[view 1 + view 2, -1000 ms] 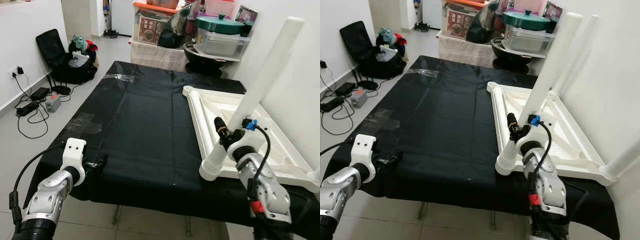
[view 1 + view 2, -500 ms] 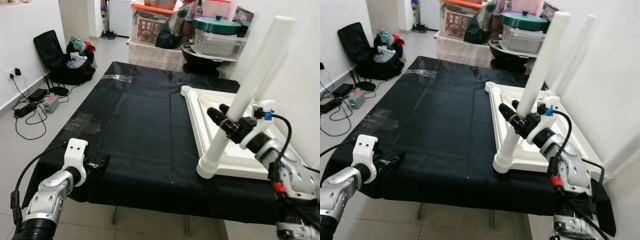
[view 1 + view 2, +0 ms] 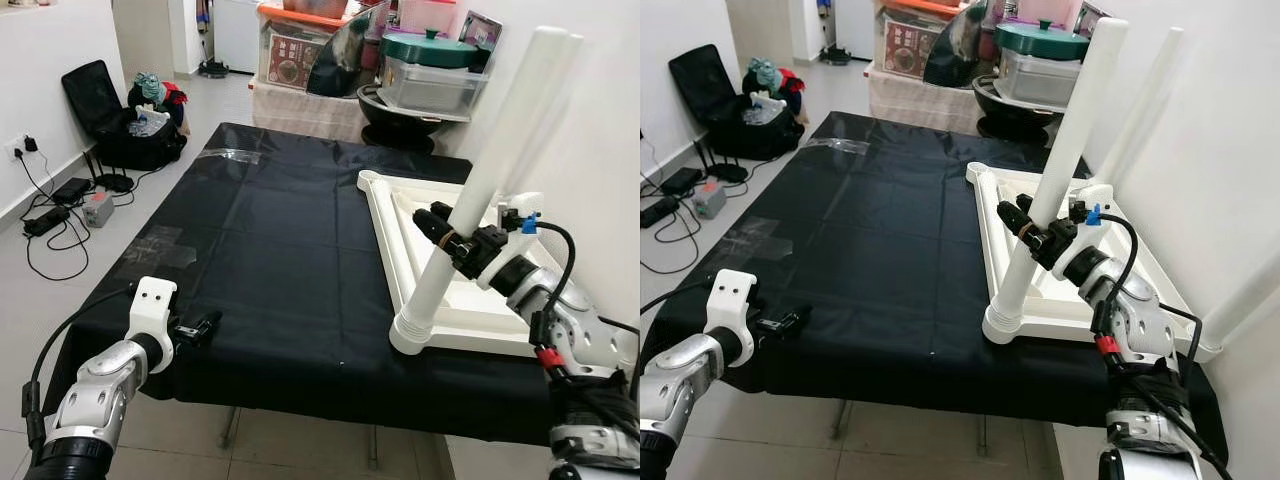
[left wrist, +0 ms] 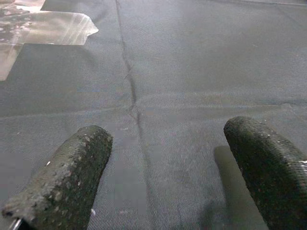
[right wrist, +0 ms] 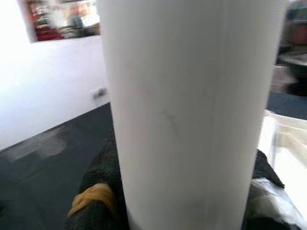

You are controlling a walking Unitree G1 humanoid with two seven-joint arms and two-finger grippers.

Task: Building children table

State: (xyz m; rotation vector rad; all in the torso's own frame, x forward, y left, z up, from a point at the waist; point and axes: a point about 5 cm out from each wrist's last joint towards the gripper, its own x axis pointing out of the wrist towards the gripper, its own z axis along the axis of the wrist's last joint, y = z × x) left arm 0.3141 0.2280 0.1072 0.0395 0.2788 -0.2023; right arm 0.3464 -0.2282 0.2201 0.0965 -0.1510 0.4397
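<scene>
My right gripper [image 3: 462, 243] was clamped on the white table leg [image 3: 480, 188], having swung from in front of it to the side over the last second; I judged the leg seated in the upturned tabletop's [image 3: 465, 265] near corner socket. My left gripper [image 3: 197, 327] hovered open over the black cloth [image 3: 270, 250]. No legible writing anywhere.

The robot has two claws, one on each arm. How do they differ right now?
The right claw is shut on a white table leg that stands in a corner of the upturned tabletop; the left claw is open and holds nothing. The right one is raised above the tabletop, while the left one hovers low over the black cloth at its near edge. Both have two black fingers.
</scene>
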